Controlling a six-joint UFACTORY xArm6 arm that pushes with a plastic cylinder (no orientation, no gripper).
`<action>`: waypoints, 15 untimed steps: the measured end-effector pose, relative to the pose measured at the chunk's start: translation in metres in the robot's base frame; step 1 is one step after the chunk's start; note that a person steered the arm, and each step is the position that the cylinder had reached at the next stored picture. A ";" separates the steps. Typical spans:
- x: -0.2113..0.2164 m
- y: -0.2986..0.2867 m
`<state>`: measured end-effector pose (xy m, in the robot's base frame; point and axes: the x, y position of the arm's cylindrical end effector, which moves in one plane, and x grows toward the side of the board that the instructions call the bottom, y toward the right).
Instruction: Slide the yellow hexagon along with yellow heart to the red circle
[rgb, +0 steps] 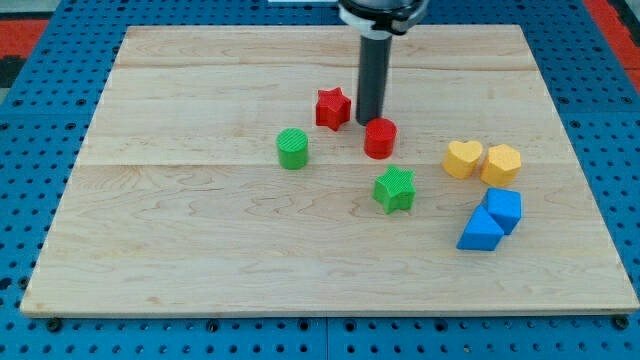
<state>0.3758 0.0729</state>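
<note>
The yellow hexagon (502, 163) sits at the view's right, touching the yellow heart (462, 158) on its left. The red circle (380, 138) stands near the board's middle, well to the left of the heart. My tip (368, 123) is at the end of the dark rod, just above and left of the red circle, between it and the red star (332, 108). The tip is far from both yellow blocks.
A green circle (292, 148) lies left of the red circle. A green star (395, 189) lies below it. Two blue blocks, a cube (504, 210) and a triangular one (480, 231), sit below the yellow hexagon. The wooden board (200, 250) rests on a blue pegboard.
</note>
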 end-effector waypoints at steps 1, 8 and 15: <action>0.001 0.096; 0.147 0.235; 0.080 0.027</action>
<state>0.4556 0.0995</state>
